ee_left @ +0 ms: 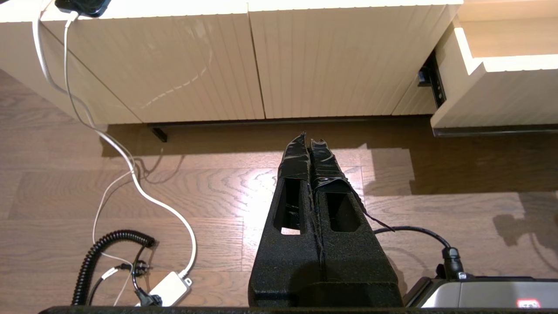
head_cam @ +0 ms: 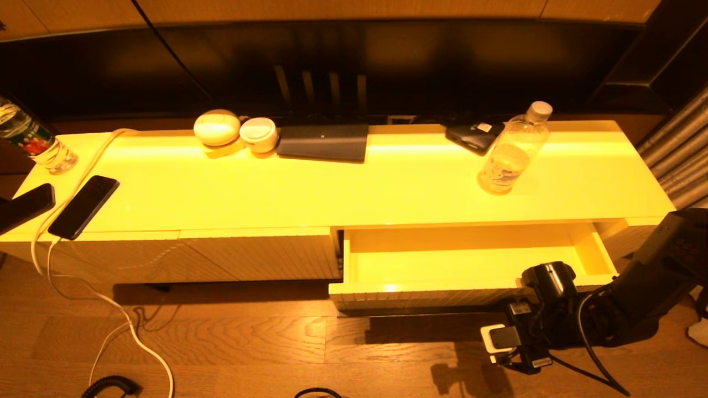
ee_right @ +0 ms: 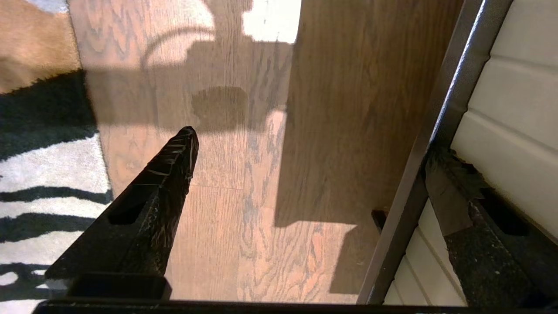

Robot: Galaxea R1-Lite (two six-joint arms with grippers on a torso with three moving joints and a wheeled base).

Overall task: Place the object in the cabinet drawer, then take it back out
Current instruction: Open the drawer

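Right tool [ee_right: 305, 144], fingers apart, is in front of the open drawer [head_cam: 470, 260]; bottle [head_cam: 514, 149] stands on top.

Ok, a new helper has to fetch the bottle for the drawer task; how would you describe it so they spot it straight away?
On the long yellow cabinet top, look toward the robot's right end, above the open drawer. The clear water bottle stands there beside a dark pouch. It has a white cap and a faint pale label, unlike the green-and-red labelled bottle at the far left end.
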